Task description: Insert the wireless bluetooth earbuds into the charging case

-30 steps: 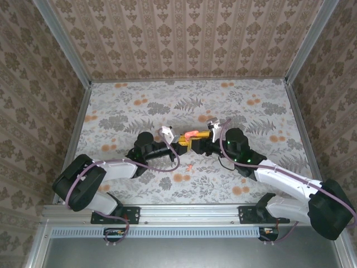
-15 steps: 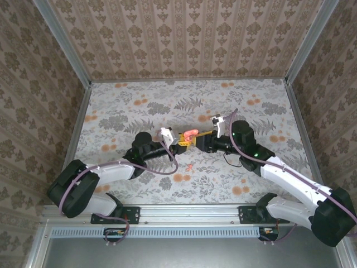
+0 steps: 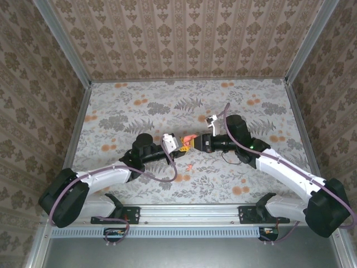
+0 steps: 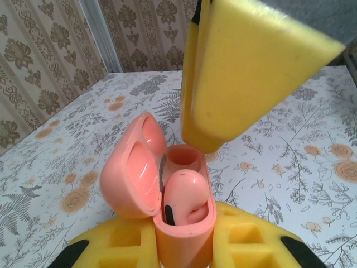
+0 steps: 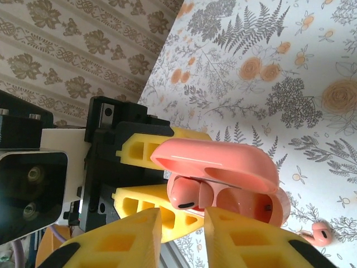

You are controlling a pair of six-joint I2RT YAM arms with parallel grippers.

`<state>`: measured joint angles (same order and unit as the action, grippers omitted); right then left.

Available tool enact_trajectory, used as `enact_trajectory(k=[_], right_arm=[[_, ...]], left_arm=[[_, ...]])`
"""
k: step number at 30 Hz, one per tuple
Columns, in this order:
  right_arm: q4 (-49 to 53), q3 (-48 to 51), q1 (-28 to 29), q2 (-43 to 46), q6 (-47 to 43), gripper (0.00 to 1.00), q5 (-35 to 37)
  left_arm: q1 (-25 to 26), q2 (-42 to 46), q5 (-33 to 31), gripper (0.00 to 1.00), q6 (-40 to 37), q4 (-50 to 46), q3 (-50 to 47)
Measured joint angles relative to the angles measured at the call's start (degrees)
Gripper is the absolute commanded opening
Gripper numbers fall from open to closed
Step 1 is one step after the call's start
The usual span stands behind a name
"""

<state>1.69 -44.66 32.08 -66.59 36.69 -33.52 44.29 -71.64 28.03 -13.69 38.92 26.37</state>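
My left gripper (image 3: 182,143) is shut on the body of the salmon-pink charging case (image 4: 184,229), which it holds above the table with the lid (image 4: 131,173) swung open. One pink earbud (image 4: 188,195) sits in the near socket; the far socket (image 4: 181,156) is bare. My right gripper (image 5: 184,223) is at the case's mouth with its yellow fingers (image 4: 245,67) a narrow gap apart and nothing between them. The tips are just short of the seated earbud (image 5: 187,195). A second pink earbud (image 3: 189,166) lies loose on the table below the case, and again at the lower right (image 5: 318,233).
The floral tabletop (image 3: 251,106) is fenced by patterned walls and metal rails (image 3: 78,123). Both forearms cross the near middle of the table, and a thin cable (image 3: 228,159) trails by the right wrist.
The right gripper's jaws have narrowed a lot. Both wrists have shifted slightly toward the near edge, with the case still in the left gripper.
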Motion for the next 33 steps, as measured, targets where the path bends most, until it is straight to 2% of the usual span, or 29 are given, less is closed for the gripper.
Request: enact_trajectory(k=[7,25,28,33], right_arm=[[-0.2,0.0,0.0,-1.1,0.8,0.22,-0.9],[-1.7,0.0,0.0,-4.3,1.1,0.2,-1.9],[-1.7,0.0,0.0,-4.5,1.0,0.22,-1.9],[-0.4,-0.2,0.0,-4.2,0.6,0.32,-1.7]], left_arm=[[0.3,0.0,-0.5,0.18,-0.6,-0.3,0.0],[0.7,0.0,-1.6,0.18,-1.0,-2.4,0.0],[0.7,0.0,-2.1,0.18,-1.0,-2.6,0.0],[0.8,0.0,-3.4,0.18,-0.9,-1.3,-1.0]])
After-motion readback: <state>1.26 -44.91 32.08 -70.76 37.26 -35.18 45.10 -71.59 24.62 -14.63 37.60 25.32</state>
